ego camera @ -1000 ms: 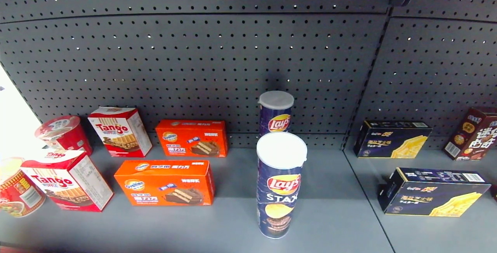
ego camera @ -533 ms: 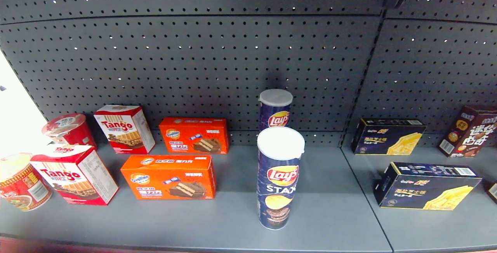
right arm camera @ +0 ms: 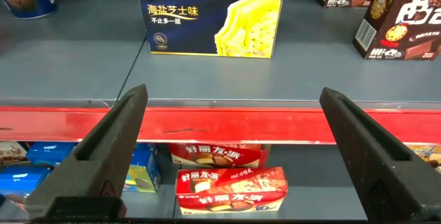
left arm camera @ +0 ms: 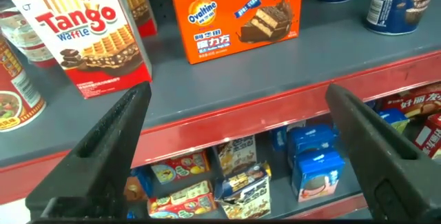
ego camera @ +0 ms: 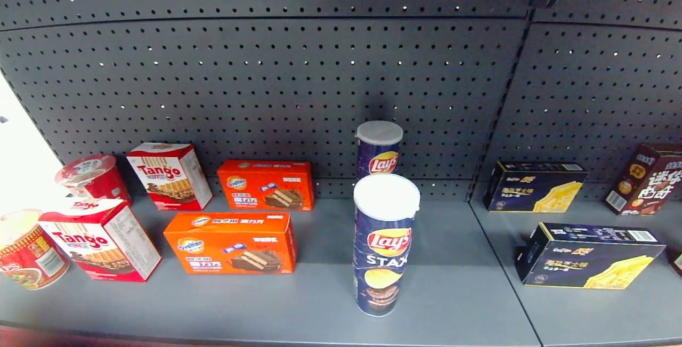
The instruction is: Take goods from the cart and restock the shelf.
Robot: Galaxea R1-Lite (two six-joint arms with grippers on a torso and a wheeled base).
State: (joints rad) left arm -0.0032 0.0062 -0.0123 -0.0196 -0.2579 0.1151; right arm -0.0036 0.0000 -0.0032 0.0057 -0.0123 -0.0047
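Shelf (ego camera: 453, 283) lies ahead of left gripper (left arm camera: 238, 92) and right gripper (right arm camera: 232, 93), both spread wide.

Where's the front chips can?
In the head view the front chips can stands upright on the shelf, right of the front orange box, with a second chips can behind it.

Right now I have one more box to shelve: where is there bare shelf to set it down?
The widest bare patch lies between the front can and the front navy box. A narrower one lies between the front orange box and that can. The left end is crowded with wafer boxes and cups.
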